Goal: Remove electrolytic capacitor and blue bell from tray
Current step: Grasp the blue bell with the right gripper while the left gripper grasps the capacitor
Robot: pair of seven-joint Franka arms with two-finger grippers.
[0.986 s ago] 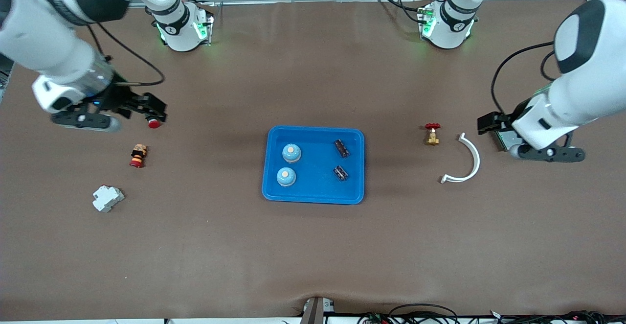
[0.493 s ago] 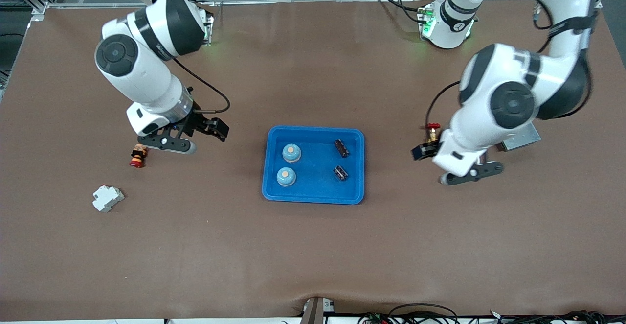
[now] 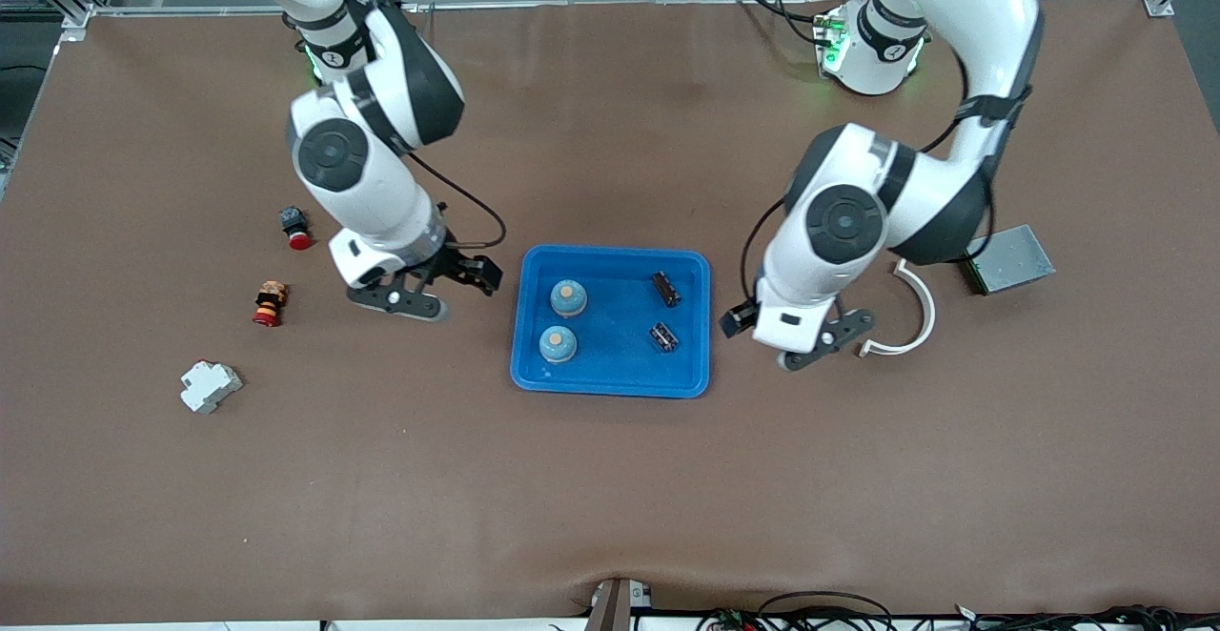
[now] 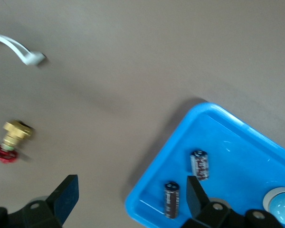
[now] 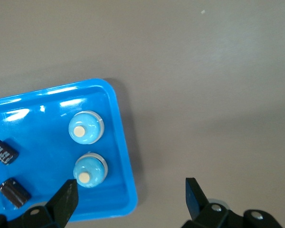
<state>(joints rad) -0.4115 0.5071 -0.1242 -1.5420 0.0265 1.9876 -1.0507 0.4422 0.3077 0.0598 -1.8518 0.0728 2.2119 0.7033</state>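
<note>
Two blue bells (image 3: 563, 320) and two dark capacitors (image 3: 664, 313) sit apart inside the blue tray (image 3: 610, 383), bare brown table (image 3: 610, 498) around it. The right gripper (image 3: 440, 290) and left gripper (image 3: 774, 337) hover, fingers spread and empty, over the table beside the tray's two ends. The left arm is just beside a white curved clip (image 3: 913, 318).

Two bells (image 3: 563, 320) and two capacitors (image 3: 665, 313) in the tray (image 3: 612, 382).
</note>
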